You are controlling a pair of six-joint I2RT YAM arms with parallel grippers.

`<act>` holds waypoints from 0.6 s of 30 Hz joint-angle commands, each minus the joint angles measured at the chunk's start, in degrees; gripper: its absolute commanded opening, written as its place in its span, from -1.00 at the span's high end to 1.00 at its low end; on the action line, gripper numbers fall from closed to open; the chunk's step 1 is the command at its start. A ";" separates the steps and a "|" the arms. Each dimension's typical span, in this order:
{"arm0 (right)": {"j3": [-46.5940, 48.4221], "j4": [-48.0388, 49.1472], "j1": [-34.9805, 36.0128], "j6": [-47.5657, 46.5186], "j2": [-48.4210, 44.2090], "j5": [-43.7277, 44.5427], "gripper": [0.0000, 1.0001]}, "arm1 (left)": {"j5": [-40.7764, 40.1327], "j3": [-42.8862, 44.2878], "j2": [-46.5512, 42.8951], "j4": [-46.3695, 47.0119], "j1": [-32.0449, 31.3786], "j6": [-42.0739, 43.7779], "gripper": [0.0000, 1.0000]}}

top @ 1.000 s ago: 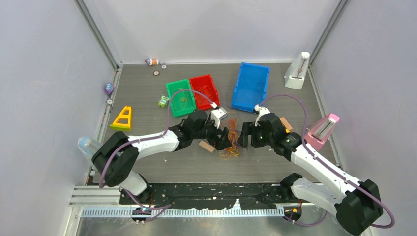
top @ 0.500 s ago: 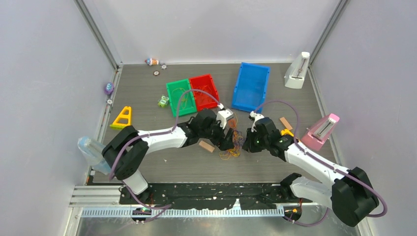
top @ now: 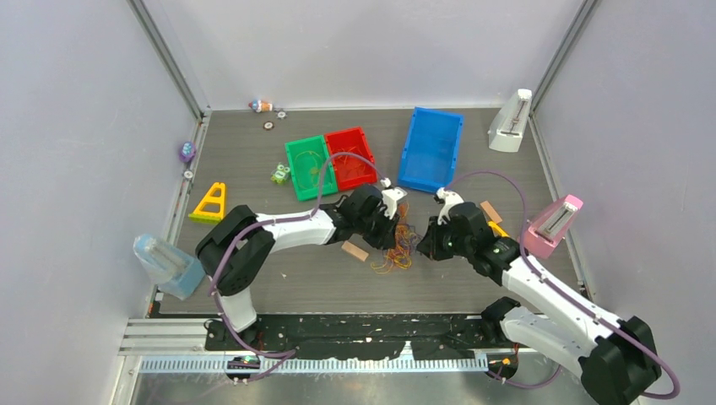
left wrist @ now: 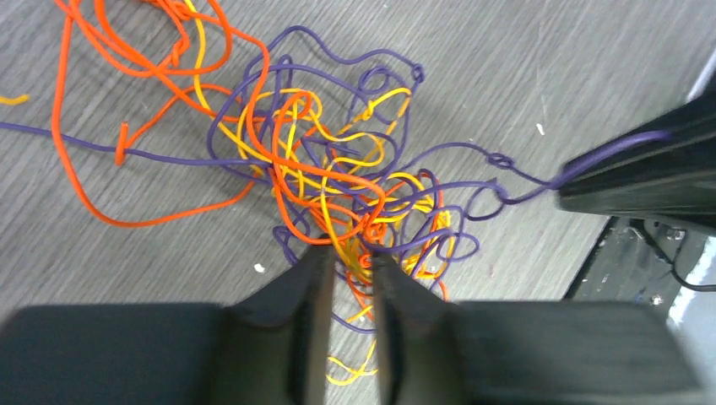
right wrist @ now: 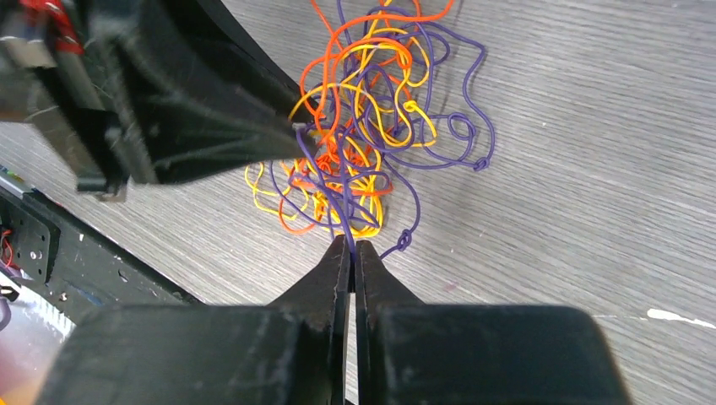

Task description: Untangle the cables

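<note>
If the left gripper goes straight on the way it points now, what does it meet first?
Most likely the cables: the tangled heap lies right at the tips of the left gripper, its jaws slightly apart around some strands. Depth is uncertain.
</note>
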 commanded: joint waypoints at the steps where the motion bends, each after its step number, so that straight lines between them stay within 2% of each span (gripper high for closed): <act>1: 4.13 -3.70 0.09 0.02 -6.78 4.12 0.89 | -4.08 3.42 0.00 -4.56 -0.15 1.60 0.78; 2: 6.05 -4.70 0.13 -0.14 -8.61 4.89 0.89 | -4.85 3.53 -0.45 -5.17 -0.14 2.29 0.94; 3: 7.21 -7.21 0.12 -0.62 -9.41 6.52 0.89 | -6.01 3.43 -0.88 -5.94 -0.10 2.71 1.00; 6: 14.82 -12.66 0.09 -2.16 -11.91 11.97 0.89 | -9.23 2.23 -3.16 -6.32 0.56 3.26 1.00; 11: 26.99 -21.08 0.00 -4.97 -13.25 18.82 0.89 | -9.87 -2.53 -7.25 -2.29 4.22 0.17 1.00; 18: 47.87 -25.41 0.01 -8.02 -12.52 26.62 0.90 | -10.00 -6.30 -9.79 -0.10 8.06 -3.26 1.00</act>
